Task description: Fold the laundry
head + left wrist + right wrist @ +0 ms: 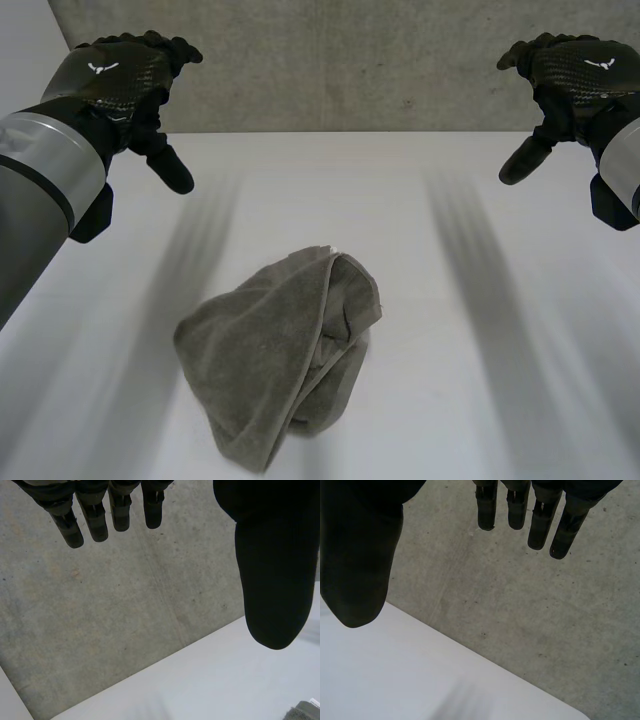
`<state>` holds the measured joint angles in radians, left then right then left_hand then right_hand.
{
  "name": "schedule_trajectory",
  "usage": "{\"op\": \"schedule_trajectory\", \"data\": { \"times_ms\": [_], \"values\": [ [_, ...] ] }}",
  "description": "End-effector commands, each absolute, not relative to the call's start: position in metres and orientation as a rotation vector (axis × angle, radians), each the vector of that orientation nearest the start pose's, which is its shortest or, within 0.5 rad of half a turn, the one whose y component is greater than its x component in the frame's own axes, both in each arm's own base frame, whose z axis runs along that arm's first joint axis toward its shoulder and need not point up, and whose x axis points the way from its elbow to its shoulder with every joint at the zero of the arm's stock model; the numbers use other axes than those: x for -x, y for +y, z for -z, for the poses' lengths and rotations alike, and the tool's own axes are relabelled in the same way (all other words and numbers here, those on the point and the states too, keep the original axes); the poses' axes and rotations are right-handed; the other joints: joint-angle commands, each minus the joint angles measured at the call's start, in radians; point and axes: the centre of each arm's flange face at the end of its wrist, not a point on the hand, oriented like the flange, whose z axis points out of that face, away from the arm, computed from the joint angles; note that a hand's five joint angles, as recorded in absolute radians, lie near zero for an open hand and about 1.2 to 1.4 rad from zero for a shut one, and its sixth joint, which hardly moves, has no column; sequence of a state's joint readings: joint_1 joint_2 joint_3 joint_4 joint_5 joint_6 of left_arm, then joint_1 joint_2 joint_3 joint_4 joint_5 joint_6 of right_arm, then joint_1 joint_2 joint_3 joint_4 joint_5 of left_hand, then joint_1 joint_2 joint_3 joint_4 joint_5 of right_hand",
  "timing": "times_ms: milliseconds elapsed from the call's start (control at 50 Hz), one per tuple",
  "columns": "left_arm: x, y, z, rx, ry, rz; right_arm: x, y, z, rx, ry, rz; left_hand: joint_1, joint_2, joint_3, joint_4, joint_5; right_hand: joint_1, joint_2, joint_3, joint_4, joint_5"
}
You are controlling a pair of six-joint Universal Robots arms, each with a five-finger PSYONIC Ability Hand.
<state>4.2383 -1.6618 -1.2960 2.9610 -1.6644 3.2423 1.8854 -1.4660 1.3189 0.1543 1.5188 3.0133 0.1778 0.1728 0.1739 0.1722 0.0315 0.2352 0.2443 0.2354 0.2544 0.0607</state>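
Your grey terry towel (275,355), a rumpled heap on the smooth white table (480,380), your left hand (120,80) and right hand (575,75) raised, fingers loosely spread, rough concrete wall (350,60) behind

The olive-grey towel (275,360) lies on the white table (480,300), crumpled into a loose heap and nowhere near flat. It's thick terry cloth with a matte, nubby surface. One layer is flopped over the rest, and its hemmed edge curves from the far tip down toward the near end. A dark pocket gapes under that fold. The heap spreads broad on the left and tapers toward the table's near edge. The left wrist view catches a corner of the towel (305,712).
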Motion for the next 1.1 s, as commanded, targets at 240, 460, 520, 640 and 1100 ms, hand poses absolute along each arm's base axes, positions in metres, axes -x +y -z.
{"op": "schedule_trajectory", "data": {
  "times_ms": [240,460,520,640,1100],
  "values": [
    [0.227,-0.217,-0.271,-0.546,2.468,2.075,-0.272,-0.236,-0.317,1.185,1.864,2.018,0.012,0.017,0.016,0.018,-0.016,-0.061,-0.07,-0.061,-0.08,-0.061],
    [0.201,-0.211,-0.205,-0.468,2.532,1.918,-0.333,-0.216,-0.265,1.406,1.782,1.664,0.012,0.017,0.016,0.018,-0.016,-0.061,-0.07,-0.061,-0.08,-0.061],
    [0.201,-0.207,-0.192,-0.477,2.555,1.881,-0.349,-0.209,-0.245,1.455,1.783,1.545,0.012,0.017,0.016,0.018,-0.016,-0.061,-0.07,-0.061,-0.08,-0.061],
    [0.209,-0.203,-0.159,-0.543,2.634,1.766,-0.364,-0.218,-0.209,1.493,1.82,1.455,0.009,0.014,0.013,0.015,-0.019,-0.061,-0.07,-0.061,-0.08,-0.061],
    [0.282,-0.261,-0.269,-0.712,2.292,2.396,-0.322,-0.255,-0.383,0.792,1.519,2.505,1.218,1.223,1.222,1.224,1.19,1.161,1.152,1.161,1.142,1.161]
  ]
}}
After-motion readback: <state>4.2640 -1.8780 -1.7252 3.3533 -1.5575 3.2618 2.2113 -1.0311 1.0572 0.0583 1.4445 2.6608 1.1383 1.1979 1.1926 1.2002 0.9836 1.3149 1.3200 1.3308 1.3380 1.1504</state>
